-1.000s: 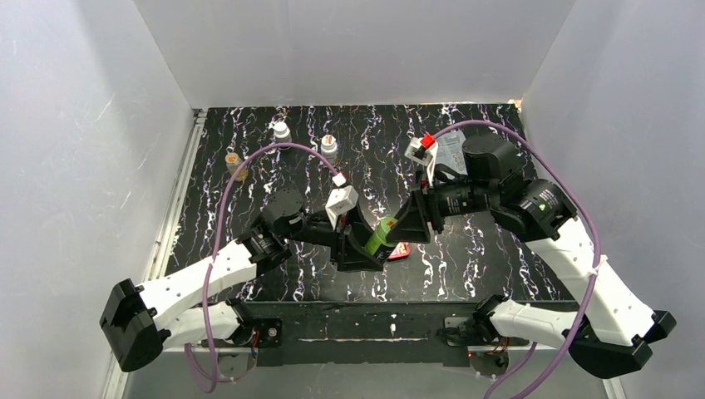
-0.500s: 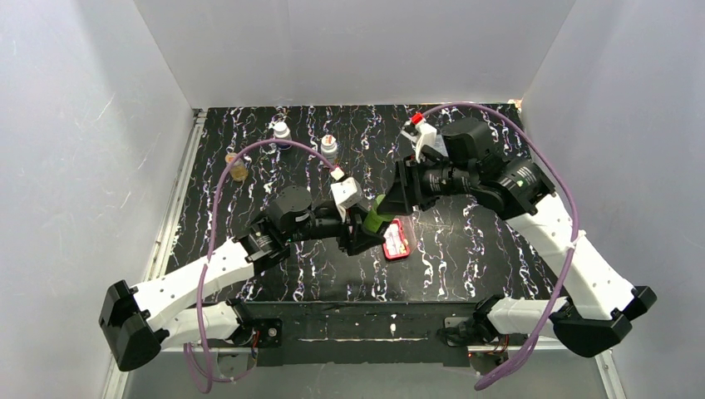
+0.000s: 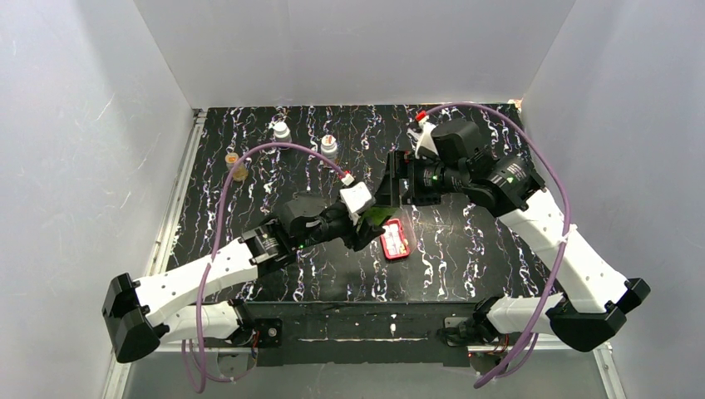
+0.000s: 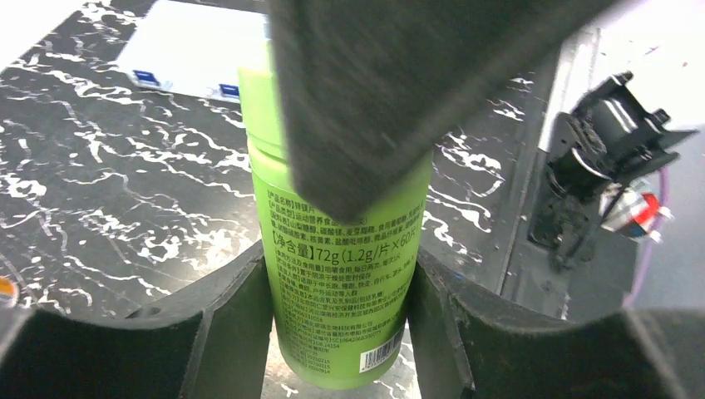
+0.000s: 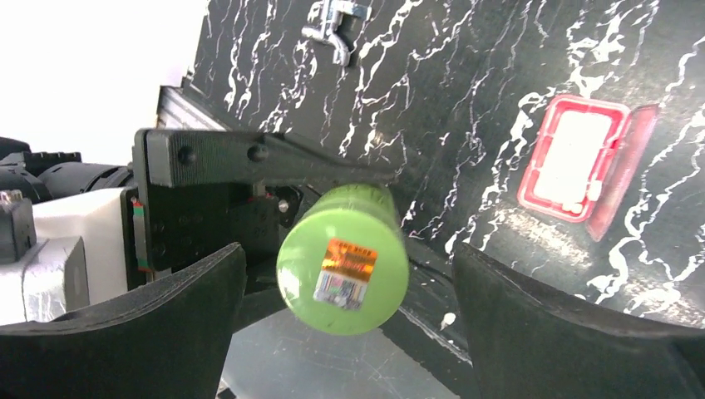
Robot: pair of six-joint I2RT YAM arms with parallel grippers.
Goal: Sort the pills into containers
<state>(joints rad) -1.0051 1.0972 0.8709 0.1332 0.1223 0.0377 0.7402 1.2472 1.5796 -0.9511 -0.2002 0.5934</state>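
Observation:
My left gripper is shut on the lower body of a lime-green pill bottle, held tilted above the table. In the left wrist view the bottle fills the gap between my fingers. My right gripper is open, one jaw on each side of the bottle's capped end and clear of it. The red pill case lies open on the table just right of the bottle, showing a whitish compartment. No pills can be made out clearly.
Two small white bottles and an amber one stand at the back left of the black marbled table. A whitish plastic box lies further back. White walls close in three sides.

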